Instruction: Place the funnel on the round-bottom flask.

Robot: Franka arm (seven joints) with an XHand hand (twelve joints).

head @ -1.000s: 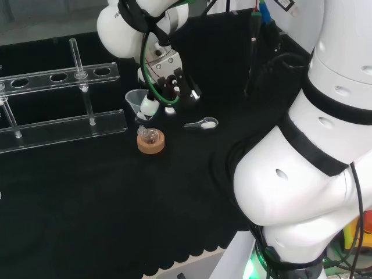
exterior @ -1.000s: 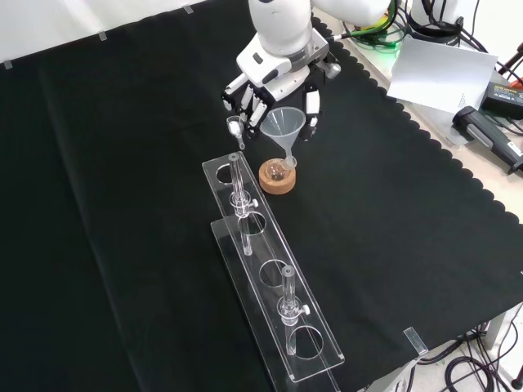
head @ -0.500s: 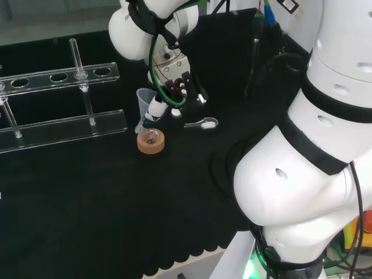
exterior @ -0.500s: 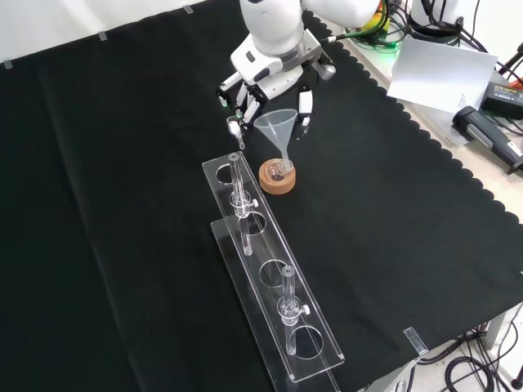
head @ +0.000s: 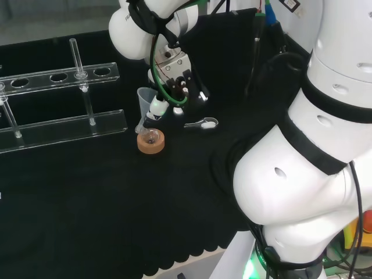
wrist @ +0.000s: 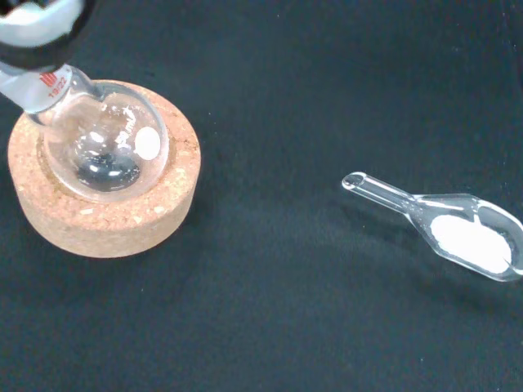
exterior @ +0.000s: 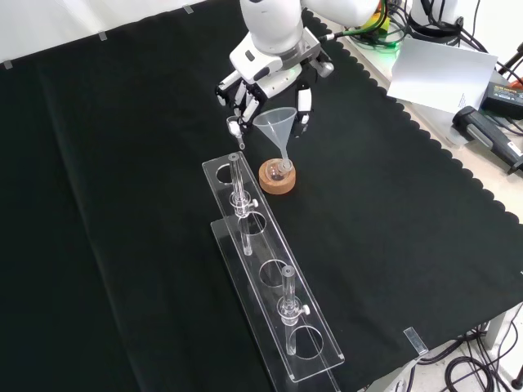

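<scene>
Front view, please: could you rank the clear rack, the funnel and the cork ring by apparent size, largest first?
1. Clear rack, by far the largest, though it also lies nearest the camera.
2. Funnel.
3. Cork ring, clearly smaller than the funnel.

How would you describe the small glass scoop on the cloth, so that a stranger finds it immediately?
Start at the cork ring that carries the round-bottom flask. Beside it, apart from the ring, the glass scoop lies flat on the black cloth. It is the one clear piece with a short handle and white powder in its bowl.
</scene>
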